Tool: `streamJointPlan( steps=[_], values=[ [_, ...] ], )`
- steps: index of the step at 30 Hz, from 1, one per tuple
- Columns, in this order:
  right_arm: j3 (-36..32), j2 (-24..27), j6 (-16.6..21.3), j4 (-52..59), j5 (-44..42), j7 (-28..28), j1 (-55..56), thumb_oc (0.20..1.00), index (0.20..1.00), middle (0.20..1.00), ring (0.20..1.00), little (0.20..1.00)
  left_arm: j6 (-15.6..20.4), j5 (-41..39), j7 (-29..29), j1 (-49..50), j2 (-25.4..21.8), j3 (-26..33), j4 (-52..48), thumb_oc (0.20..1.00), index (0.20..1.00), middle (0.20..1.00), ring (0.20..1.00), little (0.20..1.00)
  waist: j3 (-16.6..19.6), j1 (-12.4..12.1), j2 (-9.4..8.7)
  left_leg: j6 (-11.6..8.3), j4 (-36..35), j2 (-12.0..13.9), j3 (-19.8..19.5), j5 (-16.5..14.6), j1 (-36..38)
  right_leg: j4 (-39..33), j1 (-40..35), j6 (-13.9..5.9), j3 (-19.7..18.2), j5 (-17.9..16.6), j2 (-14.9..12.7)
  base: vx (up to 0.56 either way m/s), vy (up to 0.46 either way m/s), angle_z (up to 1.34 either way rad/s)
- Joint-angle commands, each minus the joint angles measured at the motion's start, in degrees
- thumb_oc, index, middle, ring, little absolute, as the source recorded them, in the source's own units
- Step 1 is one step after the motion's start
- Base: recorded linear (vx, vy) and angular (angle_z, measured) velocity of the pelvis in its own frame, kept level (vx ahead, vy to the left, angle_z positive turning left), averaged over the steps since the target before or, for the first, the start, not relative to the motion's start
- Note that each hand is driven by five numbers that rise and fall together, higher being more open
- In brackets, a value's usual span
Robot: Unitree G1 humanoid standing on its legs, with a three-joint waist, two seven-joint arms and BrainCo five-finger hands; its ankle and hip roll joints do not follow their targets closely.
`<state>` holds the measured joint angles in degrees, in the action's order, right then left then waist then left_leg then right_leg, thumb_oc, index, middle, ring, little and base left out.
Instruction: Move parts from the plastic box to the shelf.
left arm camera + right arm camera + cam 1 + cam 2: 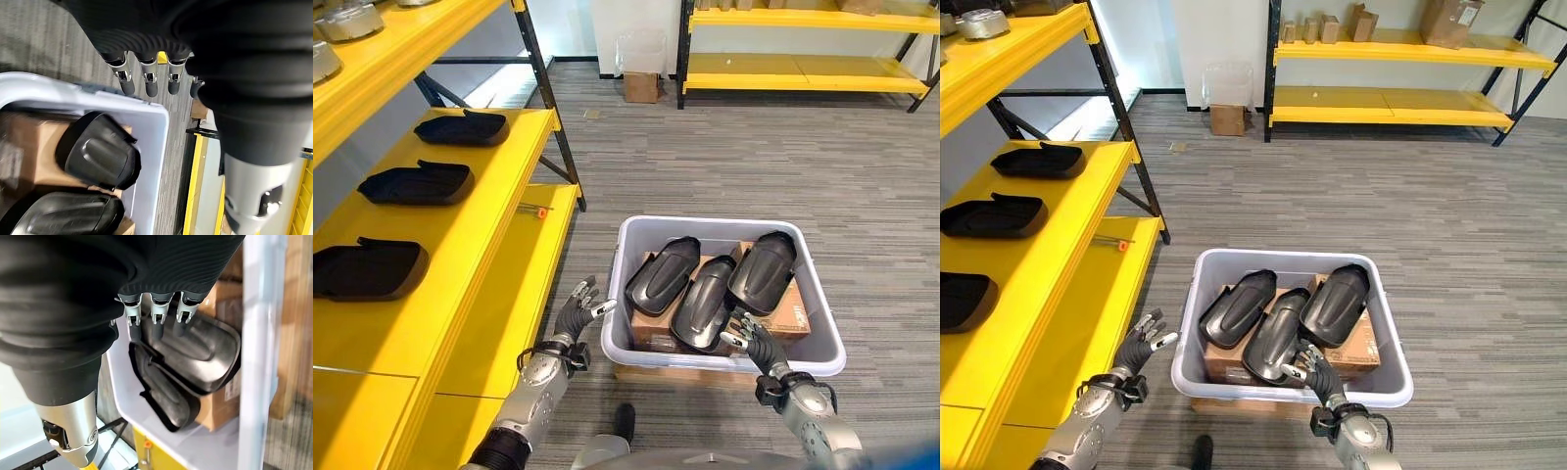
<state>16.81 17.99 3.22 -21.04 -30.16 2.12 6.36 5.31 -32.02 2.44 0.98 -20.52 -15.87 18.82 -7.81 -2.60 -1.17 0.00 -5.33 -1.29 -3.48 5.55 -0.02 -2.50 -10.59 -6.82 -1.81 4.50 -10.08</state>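
Black parts split between shelf and box, job roughly half done.
Three set out on the yellow shelf [460, 245]; three more parts [663, 275] lying in the plastic box [636, 233]. Right hand [751, 341] over the nearest one, left hand [578, 308] beside the rim, fingers relaxed, grasping nothing.

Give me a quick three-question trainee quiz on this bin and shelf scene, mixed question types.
1. True or false: three black parts lie in the grey plastic box.
2. Which hand reaches over the box's near rim? A) left hand B) right hand
3. Fill in: the black parts already on the yellow shelf number ____.

Key: 1 true; 2 B; 3 three.
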Motion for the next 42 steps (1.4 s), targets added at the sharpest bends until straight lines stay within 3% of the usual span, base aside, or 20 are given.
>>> streamJointPlan(
  steps=[1, 8, 18, 23, 34, 42],
  values=[
    [-0.4, 2.2, 1.8, 3.8, -0.3, 0.4, -0.7, 1.0, 1.0, 1.0, 1.0, 1.0, 2.6, 0.2, -0.1, 0.6, -0.6, 0.3, -3.3, 1.0, 1.0, 1.0, 1.0, 1.0, 2.6, -0.3, -0.26, -0.72, 3.4, 4.5, 0.5, -4.3, -1.9, -0.7, 6.1, -1.25, 0.2, -4.3, -1.1, 0.07, 0.146, -0.13],
    [-1.6, 3.1, 2.3, 8.1, 1.4, 0.4, 0.5, 1.0, 1.0, 1.0, 1.0, 1.0, 2.9, -0.9, 0.7, 2.6, -0.7, 3.8, -5.1, 1.0, 1.0, 1.0, 1.0, 1.0, 3.4, 0.5, -1.41, -0.41, 1.4, 4.5, 1.7, -4.8, 0.0, -1.3, 5.9, -1.93, 0.9, -4.9, -1.7, 0.08, 0.037, -0.12],
    [-11.4, 7.4, 5.5, 19.0, 10.9, -3.6, 0.3, 1.0, 1.0, 1.0, 1.0, 1.0, 3.1, -2.0, -0.7, 7.8, -0.2, 9.0, -12.3, 1.0, 1.0, 1.0, 1.0, 1.0, 3.2, 1.2, -1.48, -1.3, 0.3, 6.0, 1.4, -4.8, 0.5, -2.5, 5.5, -1.52, 1.7, -4.0, -0.9, 0.05, -0.036, 0.0],
    [-9.6, 8.9, 5.6, 13.9, 10.6, -6.7, -9.4, 1.0, 1.0, 1.0, 1.0, 1.0, 3.5, -3.5, -0.6, 5.5, -1.4, 7.4, -16.1, 1.0, 1.0, 1.0, 1.0, 1.0, 2.0, 0.3, -1.09, -2.21, 0.3, 6.6, 0.7, -3.8, -1.5, -2.5, 6.9, -1.01, 2.6, -3.6, -0.3, 0.0, -0.055, 0.07],
    [-1.3, 5.4, 5.4, -2.9, 2.1, -12.9, -30.9, 1.0, 1.0, 1.0, 1.0, 1.0, 4.7, -7.9, 0.8, -0.5, -3.0, 1.4, -20.1, 1.0, 1.0, 1.0, 1.0, 1.0, -3.4, -1.5, 0.76, -2.19, 0.5, 6.1, 0.3, -1.9, -8.1, -2.5, 13.7, -0.24, 1.9, -5.2, -0.2, -0.07, -0.018, 0.01],
    [-1.3, 5.8, 6.2, -8.8, 0.8, -17.8, -39.9, 1.0, 1.0, 1.0, 1.0, 1.0, 5.2, -9.1, 1.5, -4.1, -4.4, -0.9, -21.9, 1.0, 1.0, 1.0, 1.0, 1.0, -7.0, -2.1, 1.77, -1.72, 4.7, 5.2, 0.9, -3.0, -12.9, -1.7, 17.4, 0.04, 0.6, -6.1, -1.0, -0.04, 0.008, -0.03]
  ],
)
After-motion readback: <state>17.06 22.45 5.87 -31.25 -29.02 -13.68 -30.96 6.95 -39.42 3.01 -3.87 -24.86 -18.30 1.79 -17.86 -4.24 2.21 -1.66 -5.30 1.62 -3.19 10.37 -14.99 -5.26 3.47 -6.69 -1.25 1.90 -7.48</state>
